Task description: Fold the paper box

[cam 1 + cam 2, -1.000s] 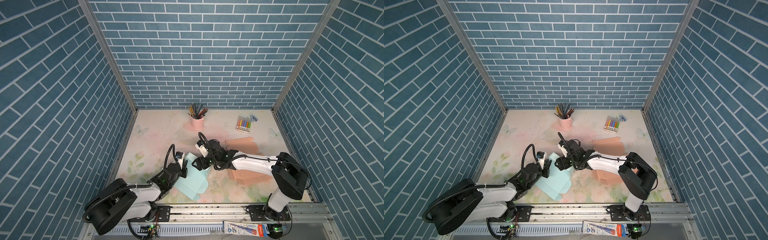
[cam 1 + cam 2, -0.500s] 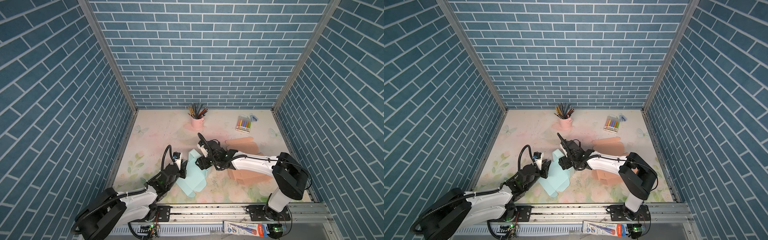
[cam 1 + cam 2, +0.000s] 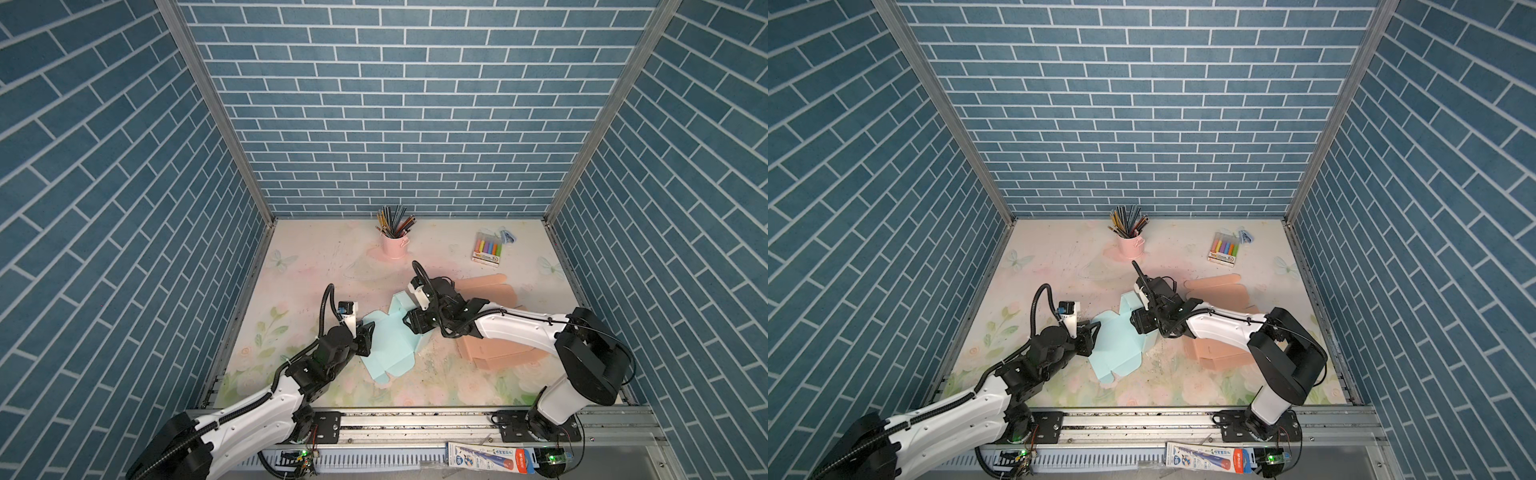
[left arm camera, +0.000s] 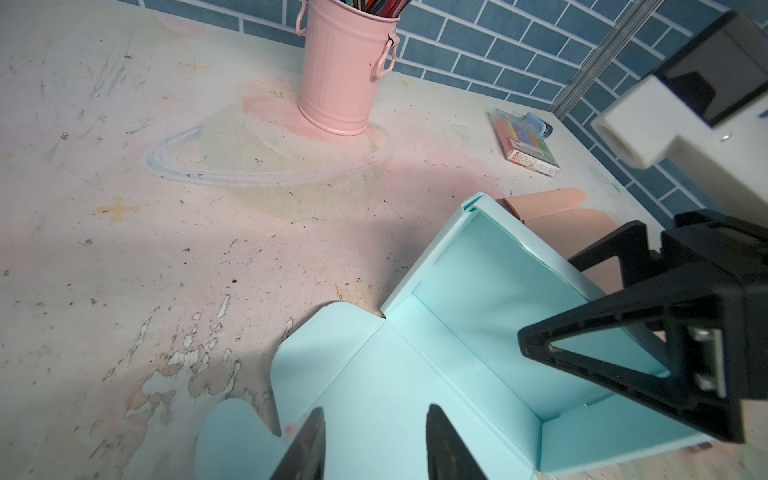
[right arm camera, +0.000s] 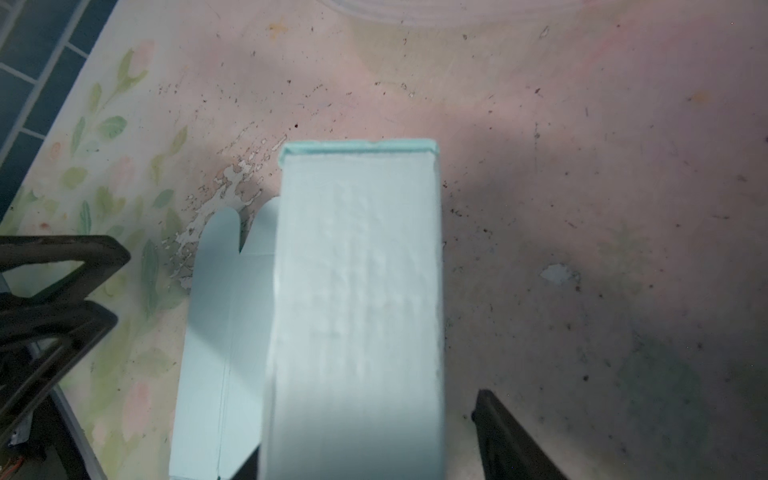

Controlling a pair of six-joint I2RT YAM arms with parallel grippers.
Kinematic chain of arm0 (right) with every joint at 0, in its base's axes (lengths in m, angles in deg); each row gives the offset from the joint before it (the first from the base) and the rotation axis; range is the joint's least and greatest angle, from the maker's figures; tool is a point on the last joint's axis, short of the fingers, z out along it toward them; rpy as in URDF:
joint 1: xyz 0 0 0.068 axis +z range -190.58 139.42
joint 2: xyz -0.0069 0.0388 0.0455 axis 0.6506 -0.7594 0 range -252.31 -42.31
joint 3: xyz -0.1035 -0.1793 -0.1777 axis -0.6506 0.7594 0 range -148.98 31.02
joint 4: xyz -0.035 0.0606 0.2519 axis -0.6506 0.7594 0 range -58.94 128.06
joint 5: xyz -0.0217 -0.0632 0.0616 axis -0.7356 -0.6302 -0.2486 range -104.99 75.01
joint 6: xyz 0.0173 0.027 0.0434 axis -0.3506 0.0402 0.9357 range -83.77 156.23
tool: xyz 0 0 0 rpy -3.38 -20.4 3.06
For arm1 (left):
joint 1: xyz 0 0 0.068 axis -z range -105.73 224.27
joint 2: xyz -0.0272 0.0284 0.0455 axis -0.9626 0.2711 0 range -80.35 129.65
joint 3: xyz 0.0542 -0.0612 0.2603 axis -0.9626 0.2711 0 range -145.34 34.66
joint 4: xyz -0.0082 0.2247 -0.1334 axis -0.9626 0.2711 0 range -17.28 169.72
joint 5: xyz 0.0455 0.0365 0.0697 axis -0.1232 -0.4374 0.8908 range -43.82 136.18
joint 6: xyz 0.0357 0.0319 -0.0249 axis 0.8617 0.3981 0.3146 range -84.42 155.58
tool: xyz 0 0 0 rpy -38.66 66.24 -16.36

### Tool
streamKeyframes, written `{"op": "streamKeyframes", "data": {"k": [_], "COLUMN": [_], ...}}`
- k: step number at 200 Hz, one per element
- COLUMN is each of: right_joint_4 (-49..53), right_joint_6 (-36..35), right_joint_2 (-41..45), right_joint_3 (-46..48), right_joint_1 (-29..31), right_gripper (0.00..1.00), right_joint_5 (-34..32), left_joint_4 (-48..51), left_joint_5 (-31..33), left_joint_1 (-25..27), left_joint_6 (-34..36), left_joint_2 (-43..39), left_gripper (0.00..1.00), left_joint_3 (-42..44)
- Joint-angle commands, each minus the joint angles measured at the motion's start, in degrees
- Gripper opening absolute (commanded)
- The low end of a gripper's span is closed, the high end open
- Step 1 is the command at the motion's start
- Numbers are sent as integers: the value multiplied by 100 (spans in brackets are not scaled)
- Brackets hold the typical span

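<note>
Blue brick-pattern walls (image 3: 415, 124) close in three sides of a table (image 3: 316, 270) covered with a worn pastel mat of flowers and butterflies. At the back, near the middle, stands a pink bucket (image 3: 392, 246) full of pencils. A pack of coloured markers (image 3: 487, 249) lies toward the back right corner. Peach cardboard pieces (image 3: 492, 286) lie on the right, partly under the right arm.

The pale blue paper box (image 3: 390, 351) sits toward the front of the table, near the middle, between the two arms. It is half folded, open side up. Its long axis runs roughly front to back, tilted a little, with the far end pointing about toward the pencil bucket. One long side wall (image 4: 511, 282) stands upright along the box's right edge. A short wall stands at the front end. The floor panel lies flat, and two rounded flaps (image 4: 232, 440) spread on the mat toward the left arm.

The left gripper (image 3: 369, 340) reaches in low from the front left, at the left edge of the box. In the left wrist view its fingers (image 4: 442, 444) are spread apart above the flat blue panel, clamping nothing.

The right gripper (image 3: 409, 326) comes in from the right, over the upright long wall. Its fingers (image 5: 505, 440) straddle that wall, one inside the box and one outside. In the right wrist view the outer finger stands clear of the paper, so the jaws are apart, not pinching.
</note>
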Motion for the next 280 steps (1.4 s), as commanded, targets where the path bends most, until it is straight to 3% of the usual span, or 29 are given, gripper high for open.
{"op": "streamKeyframes", "data": {"k": [1, 36, 61, 108, 153, 210, 280], "right_joint_4": [-353, -796, -1038, -1360, -1421, -1492, -1494], "right_joint_6": [276, 460, 550, 656, 648, 672, 673], "right_joint_2": [222, 364, 427, 471, 443, 436, 436], "right_joint_3": [223, 567, 767, 1059, 1101, 1190, 1182], "right_joint_1": [-177, -471, -640, -831, -840, -849, -858], "right_gripper": [62, 62, 62, 61, 61, 61, 60], "right_joint_5": [418, 856, 1062, 1241, 1227, 1196, 1185], "left_joint_4": [793, 1272, 1396, 1997, 1853, 500, -390], "left_joint_5": [-90, -244, -674, -797, -976, -1563, -1776], "left_joint_1": [19, -108, -413, -772, -850, -869, -871], "left_joint_6": [-296, -428, -545, -621, -830, -1347, -1728], "left_joint_2": [-190, -337, -437, -817, -885, -284, 253], "left_gripper": [42, 44, 50, 88, 88, 84, 68], "left_joint_3": [-276, -530, -565, -656, -464, 57, 292]}}
